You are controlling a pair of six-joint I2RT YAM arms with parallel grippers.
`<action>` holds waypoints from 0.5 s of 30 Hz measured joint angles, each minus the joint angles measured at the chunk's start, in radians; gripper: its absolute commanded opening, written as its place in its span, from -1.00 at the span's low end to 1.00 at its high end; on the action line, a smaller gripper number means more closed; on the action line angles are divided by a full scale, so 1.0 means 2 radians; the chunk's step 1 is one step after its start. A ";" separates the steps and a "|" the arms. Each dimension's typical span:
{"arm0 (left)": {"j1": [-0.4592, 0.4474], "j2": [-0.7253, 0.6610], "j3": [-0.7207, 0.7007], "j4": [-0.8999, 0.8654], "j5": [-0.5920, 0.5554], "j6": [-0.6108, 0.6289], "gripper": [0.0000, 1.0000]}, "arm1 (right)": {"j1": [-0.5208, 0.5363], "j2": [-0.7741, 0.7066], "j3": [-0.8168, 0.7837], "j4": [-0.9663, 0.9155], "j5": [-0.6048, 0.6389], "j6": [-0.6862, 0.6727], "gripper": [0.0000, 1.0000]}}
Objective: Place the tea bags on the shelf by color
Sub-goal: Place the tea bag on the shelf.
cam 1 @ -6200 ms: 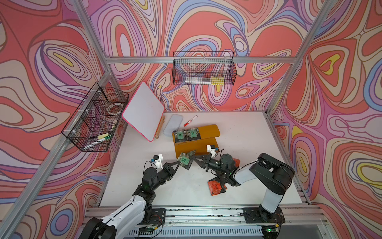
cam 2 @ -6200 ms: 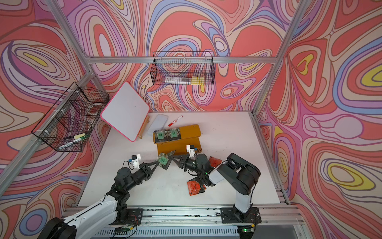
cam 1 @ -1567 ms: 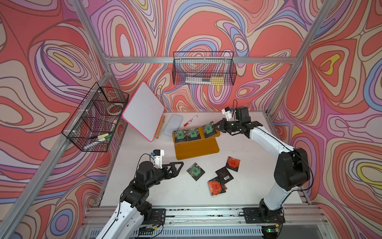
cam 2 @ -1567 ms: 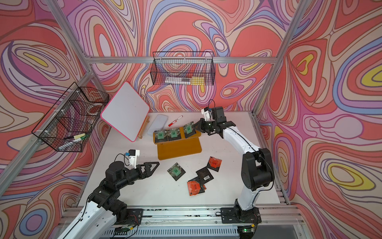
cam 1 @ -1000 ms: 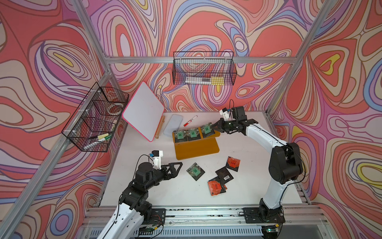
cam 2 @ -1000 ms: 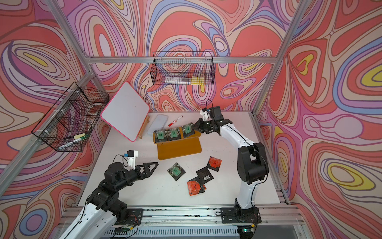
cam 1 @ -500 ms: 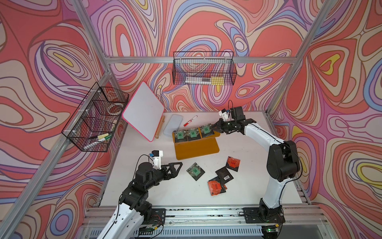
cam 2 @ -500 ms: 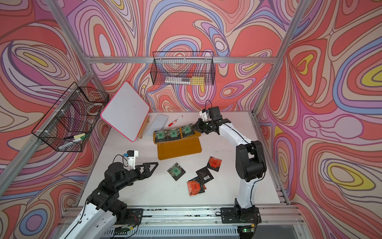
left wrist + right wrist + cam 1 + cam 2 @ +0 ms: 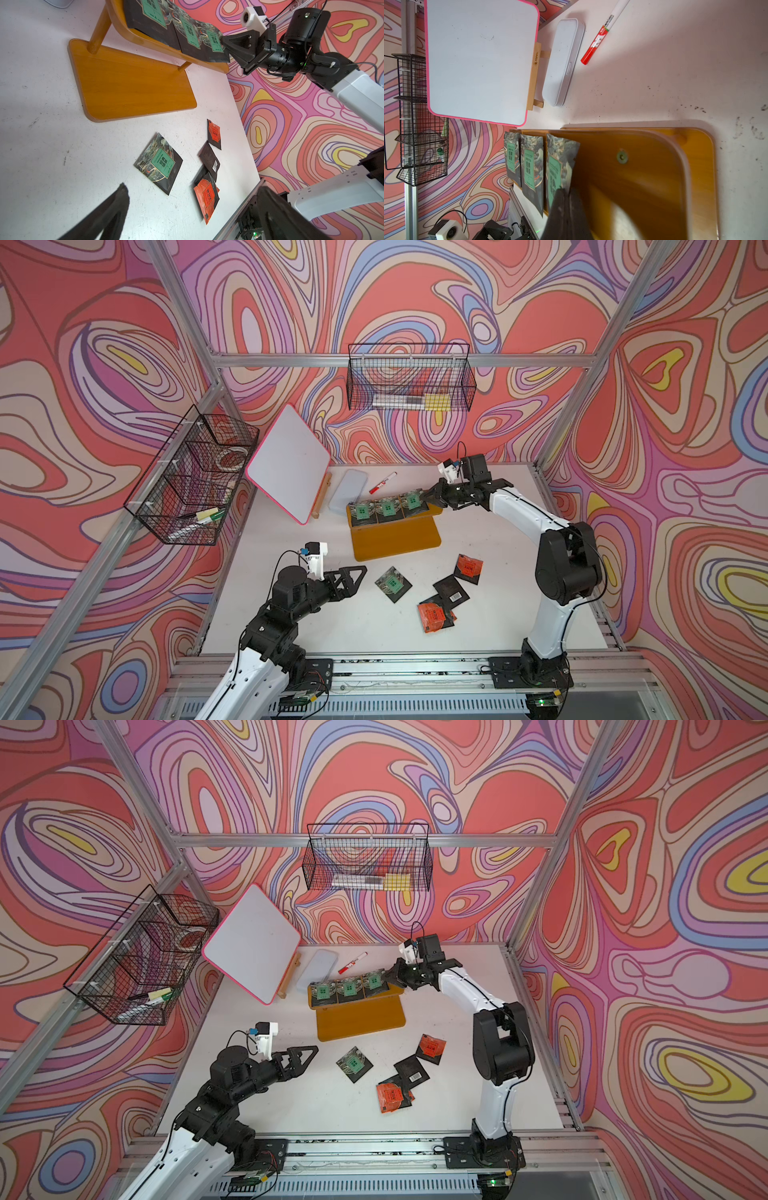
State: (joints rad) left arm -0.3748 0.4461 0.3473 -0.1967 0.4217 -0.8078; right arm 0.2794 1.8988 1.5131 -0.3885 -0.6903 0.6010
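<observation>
Nearest me, my left tool (image 9: 353, 577) hangs low over the desk (image 9: 291, 622) with its jaws spread wide, gripping nothing. Just beyond it lies the loose green tea bag (image 9: 393, 584), label up and flat on the desk. To its right sit the orange-red sachets: one face up (image 9: 432, 616) overlapping a black-backed one (image 9: 451, 592), another (image 9: 469, 568) slightly apart.

These foil sachets look almost weightless, thin and crinkly, so I judge they will flex and slide under a pinch. I would take one by a corner or edge, tipping it up off the desk first, since flat faces offer no purchase.

Farther off stands the shelf (image 9: 395, 539), its lower board bare. On its upper board three green tea bags (image 9: 387, 506) lie in a row. My right tool (image 9: 432, 499) is clenched on the edge of the rightmost green sachet (image 9: 216, 42), which rests on that board.
</observation>
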 measured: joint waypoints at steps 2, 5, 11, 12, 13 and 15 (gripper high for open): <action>0.000 0.000 0.000 0.000 0.000 0.000 0.99 | 0.002 0.002 0.000 0.002 0.000 0.002 -1.00; 0.000 0.000 0.000 0.000 0.000 0.000 0.99 | 0.005 0.004 0.000 0.004 0.000 0.005 -1.00; 0.000 0.000 0.000 0.000 0.000 0.000 0.99 | 0.010 0.005 0.000 0.007 0.000 0.008 -1.00; 0.000 0.000 0.000 0.000 0.000 0.000 0.99 | 0.010 0.005 0.000 0.008 0.000 0.009 -1.00; 0.000 0.000 0.000 0.000 0.000 0.000 0.99 | 0.011 0.005 0.000 0.009 0.000 0.010 -1.00; 0.000 0.000 0.000 0.000 0.000 0.000 0.99 | 0.012 0.005 0.000 0.009 0.000 0.011 -1.00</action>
State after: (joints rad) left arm -0.3744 0.4461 0.3466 -0.1967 0.4217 -0.8078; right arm 0.3038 1.9079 1.5135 -0.3702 -0.6895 0.6228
